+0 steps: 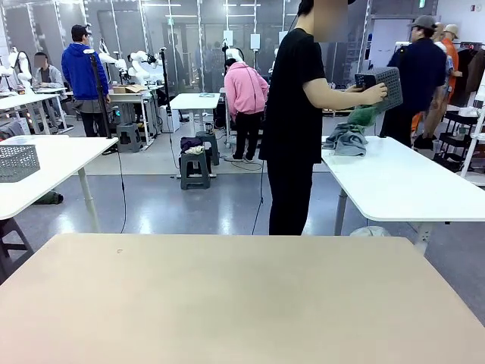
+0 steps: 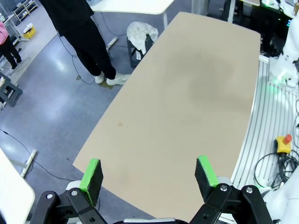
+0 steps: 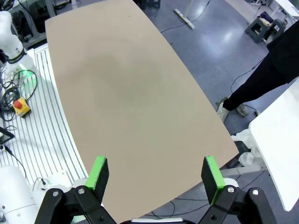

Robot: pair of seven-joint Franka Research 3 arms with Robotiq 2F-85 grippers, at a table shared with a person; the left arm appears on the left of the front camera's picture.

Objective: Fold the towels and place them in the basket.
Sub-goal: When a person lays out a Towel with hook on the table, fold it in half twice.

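Left pincer (image 2: 148, 163), right pincer (image 3: 155, 162): wide, empty.

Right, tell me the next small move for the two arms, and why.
Probably just wait, with the left gripper and right gripper open above the tan table. The towels lie on the separate white table, and the person's hand holds the basket there, so nothing looks within reach yet.

Robotics lab, white worktables (image 1: 409, 182), glass partitions (image 1: 189, 38), grey polished floor (image 1: 189, 208), emergency-stop button (image 2: 285, 142)
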